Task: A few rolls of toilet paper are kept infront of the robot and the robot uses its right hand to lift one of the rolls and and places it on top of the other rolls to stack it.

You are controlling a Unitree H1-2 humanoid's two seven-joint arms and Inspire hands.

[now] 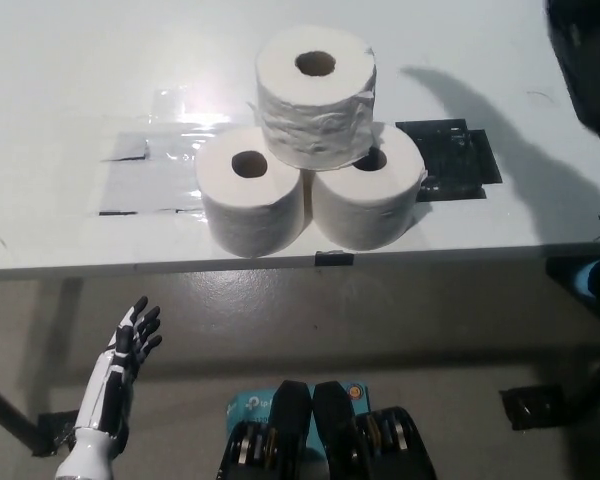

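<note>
Top roll (316,95) upright, resting across two upright rolls (250,203) (368,200).

Top roll (316,95) rests on two rolls (251,203); left hand (120,365) low, apparently open.

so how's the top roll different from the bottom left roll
The top roll sits raised, resting across both lower rolls; the bottom left roll stands directly on the table. The top roll's side wrap looks wrinkled, with a loose edge, while the bottom left roll's side looks smooth. The top roll lies further from the table's front edge. Both are white, upright, with the core hole facing up.
</note>
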